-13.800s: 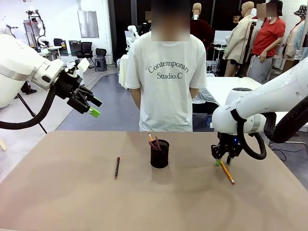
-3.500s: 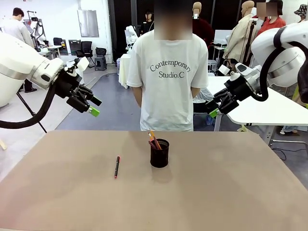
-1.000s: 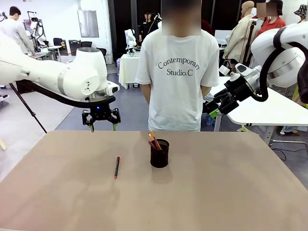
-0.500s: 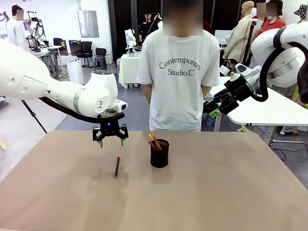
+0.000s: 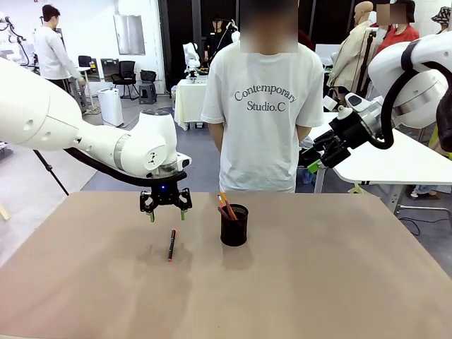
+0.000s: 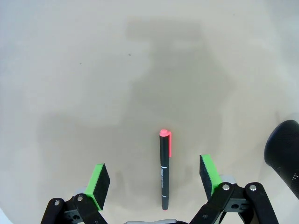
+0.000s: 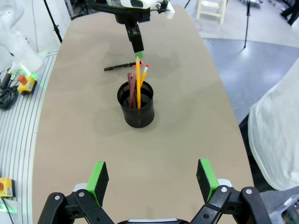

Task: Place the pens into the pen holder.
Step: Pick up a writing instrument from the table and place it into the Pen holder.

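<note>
A black pen point(image 5: 171, 244) with red ends lies flat on the tan table, left of the black mesh pen holder point(image 5: 234, 225). Several pens and pencils point(image 5: 224, 205) stand in the holder. My left gripper point(image 5: 166, 214) hangs open just above the table, behind the lying pen. In the left wrist view the pen point(image 6: 164, 169) lies between the green pads point(image 6: 98, 179) of the left gripper point(image 6: 154, 178), with the holder's rim point(image 6: 283, 150) at the right edge. My right gripper point(image 5: 315, 162) is open, raised off the table at the right. Its wrist view shows the holder point(image 7: 135, 104), the pen point(image 7: 121, 66) and the right gripper point(image 7: 152, 177).
A person in a white T-shirt point(image 5: 264, 106) stands at the far side of the table point(image 5: 318, 282), hands behind the back. The left arm's white body point(image 5: 99, 141) reaches over the table's left part.
The left arm has swung down and to the right, lowering its open gripper toward the table beside the lying pen. The right arm has risen and its gripper has opened.
</note>
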`<state>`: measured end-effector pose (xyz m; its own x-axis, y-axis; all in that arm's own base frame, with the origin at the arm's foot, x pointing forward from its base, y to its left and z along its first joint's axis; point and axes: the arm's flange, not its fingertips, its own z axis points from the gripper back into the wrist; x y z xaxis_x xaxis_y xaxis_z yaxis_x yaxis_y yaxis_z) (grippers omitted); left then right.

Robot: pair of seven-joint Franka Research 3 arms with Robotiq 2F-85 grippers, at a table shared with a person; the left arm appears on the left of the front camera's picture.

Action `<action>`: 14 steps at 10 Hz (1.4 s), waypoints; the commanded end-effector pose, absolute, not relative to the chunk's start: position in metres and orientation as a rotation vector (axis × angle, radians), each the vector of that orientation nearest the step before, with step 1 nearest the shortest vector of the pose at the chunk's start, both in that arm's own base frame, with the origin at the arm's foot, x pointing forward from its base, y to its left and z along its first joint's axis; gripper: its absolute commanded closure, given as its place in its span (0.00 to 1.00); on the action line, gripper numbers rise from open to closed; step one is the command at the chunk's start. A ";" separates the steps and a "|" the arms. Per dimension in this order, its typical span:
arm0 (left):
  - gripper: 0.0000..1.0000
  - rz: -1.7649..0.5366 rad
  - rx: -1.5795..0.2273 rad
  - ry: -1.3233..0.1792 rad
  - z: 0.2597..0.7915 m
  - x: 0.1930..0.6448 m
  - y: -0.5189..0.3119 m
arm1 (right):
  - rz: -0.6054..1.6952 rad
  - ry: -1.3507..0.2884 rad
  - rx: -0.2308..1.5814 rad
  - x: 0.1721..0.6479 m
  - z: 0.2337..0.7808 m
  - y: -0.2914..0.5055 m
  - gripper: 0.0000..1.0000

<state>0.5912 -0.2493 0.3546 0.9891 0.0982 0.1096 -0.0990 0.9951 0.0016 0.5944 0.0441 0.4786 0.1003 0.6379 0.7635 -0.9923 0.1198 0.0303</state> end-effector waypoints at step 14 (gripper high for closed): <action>0.39 0.067 -0.034 -0.005 0.303 0.595 -0.262 | 1.342 -0.686 0.633 0.592 0.480 0.046 0.00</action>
<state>0.5887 -0.2643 0.3008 0.9983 0.0569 0.0138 -0.0566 0.9981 -0.0237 0.5944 0.0441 0.4786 0.1003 0.6379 0.7635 -0.9923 0.1198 0.0303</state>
